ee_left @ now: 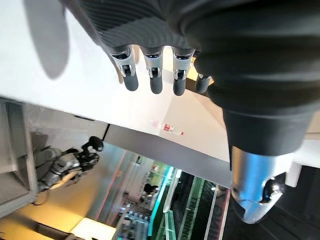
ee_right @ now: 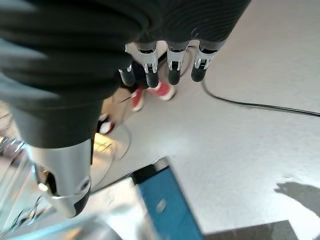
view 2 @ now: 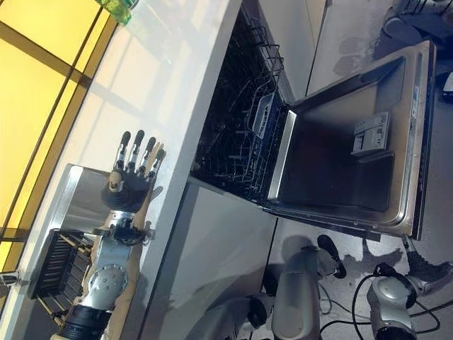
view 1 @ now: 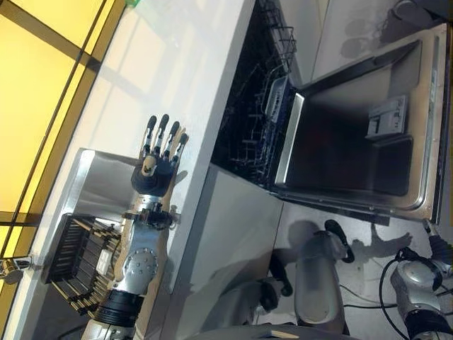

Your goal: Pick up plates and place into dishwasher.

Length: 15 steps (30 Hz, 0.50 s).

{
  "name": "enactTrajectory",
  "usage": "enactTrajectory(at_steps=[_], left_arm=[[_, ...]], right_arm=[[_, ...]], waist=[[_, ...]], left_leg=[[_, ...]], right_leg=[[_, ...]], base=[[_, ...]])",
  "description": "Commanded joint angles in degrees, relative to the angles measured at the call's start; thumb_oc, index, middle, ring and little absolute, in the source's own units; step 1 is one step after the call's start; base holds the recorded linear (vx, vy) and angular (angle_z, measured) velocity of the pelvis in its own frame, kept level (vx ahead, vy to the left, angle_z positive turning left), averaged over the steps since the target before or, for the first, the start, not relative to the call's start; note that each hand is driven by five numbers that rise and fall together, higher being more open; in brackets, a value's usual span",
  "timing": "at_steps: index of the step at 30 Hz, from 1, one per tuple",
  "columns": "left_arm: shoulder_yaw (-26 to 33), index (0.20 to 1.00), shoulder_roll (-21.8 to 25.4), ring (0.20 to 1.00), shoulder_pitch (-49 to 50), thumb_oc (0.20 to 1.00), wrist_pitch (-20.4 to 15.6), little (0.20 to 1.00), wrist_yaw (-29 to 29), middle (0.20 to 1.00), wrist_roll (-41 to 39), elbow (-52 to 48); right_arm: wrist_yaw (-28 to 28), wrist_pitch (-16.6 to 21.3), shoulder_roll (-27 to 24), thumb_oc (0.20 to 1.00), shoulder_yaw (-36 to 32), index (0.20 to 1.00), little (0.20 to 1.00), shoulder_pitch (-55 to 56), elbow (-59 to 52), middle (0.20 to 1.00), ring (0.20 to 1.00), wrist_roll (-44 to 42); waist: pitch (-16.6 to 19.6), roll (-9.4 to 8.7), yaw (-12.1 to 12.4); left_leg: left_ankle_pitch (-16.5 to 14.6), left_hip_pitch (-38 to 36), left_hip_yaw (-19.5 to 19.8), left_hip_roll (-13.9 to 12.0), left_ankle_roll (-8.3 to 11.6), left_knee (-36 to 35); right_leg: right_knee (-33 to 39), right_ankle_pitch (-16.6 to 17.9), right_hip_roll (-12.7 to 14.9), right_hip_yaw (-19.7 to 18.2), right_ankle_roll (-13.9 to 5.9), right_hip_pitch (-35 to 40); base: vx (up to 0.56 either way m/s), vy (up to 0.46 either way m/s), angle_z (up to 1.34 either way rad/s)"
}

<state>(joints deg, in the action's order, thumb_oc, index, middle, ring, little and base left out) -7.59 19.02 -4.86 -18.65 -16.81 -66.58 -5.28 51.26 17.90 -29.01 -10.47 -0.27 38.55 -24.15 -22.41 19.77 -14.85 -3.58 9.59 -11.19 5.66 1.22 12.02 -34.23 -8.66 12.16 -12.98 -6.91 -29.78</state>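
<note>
Plates are what I am hunting for, and I cannot make one out for certain; the dark drying rack (view 1: 78,258) sitting in the steel sink (view 1: 95,170) is the likeliest place, but its slots are too dim for me to tell what it is holding. I am hovering my left hand (view 1: 157,170) over the far rim of the sink beside the white worktop (view 1: 177,78), its fingers (ee_left: 154,75) reaching out straight and holding nothing. My right hand (ee_right: 165,47) is hanging low over the grey floor (ee_right: 250,90), its fingers reaching forward and slightly down, held out straight, and carrying nothing either. The dishwasher (view 2: 248,134) is standing open, its door (view 2: 340,170) lying flat and its wire basket (view 2: 237,152) waiting.

I am expecting any plate to be stiff, smooth, possibly wet and slippery, and quick to chip. I am planning to pinch it at the rim, thumb on one face and fingers on the other, then lift it straight up out of the slots.
</note>
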Motion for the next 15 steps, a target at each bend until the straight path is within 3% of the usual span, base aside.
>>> enactTrajectory(at_steps=[1, 8, 15], left_arm=[[-0.9, 1.000, -1.5, 1.000, -0.3, 1.000, -3.8, 1.000, 0.9, 1.000, -2.1, -1.9], [-1.7, 1.000, -1.8, 1.000, 0.6, 1.000, -3.0, 1.000, 1.7, 1.000, -2.2, -3.2], [-0.4, 1.000, -1.5, 1.000, 1.4, 1.000, 0.6, 1.000, 1.0, 1.000, -2.9, -3.1]], right_arm=[[-4.9, 6.5, -4.0, 1.000, -0.6, 1.000, 1.000, -1.9, -2.1, 1.000, 1.000, -4.4], [-18.2, 10.8, -4.6, 1.000, 3.9, 1.000, 1.000, -4.9, -8.4, 1.000, 1.000, -6.0], [-44.6, 3.3, -6.0, 1.000, 8.3, 1.000, 1.000, -8.2, -14.0, 1.000, 1.000, -14.7]], waist=[[-4.1, 4.92, -1.9], [-4.4, 5.30, -1.2], [-2.6, 4.09, 0.8]], left_leg=[[-8.2, 6.9, 2.5, 0.2, -1.51, 15.3], [-11.9, 11.5, 3.4, 2.1, -2.15, 24.1], [-13.3, 15.1, 4.6, 3.2, -1.91, 29.6]], right_leg=[[-5.5, -1.4, 3.8, -1.0, 3.28, -1.1], [-16.4, -6.7, 2.9, -1.5, 5.82, -6.4], [-22.9, -10.5, 1.9, -0.5, 7.49, -9.1]], base=[[-0.03, 0.020, -0.09], [0.00, -0.006, -0.01], [0.02, -0.037, 0.07]])
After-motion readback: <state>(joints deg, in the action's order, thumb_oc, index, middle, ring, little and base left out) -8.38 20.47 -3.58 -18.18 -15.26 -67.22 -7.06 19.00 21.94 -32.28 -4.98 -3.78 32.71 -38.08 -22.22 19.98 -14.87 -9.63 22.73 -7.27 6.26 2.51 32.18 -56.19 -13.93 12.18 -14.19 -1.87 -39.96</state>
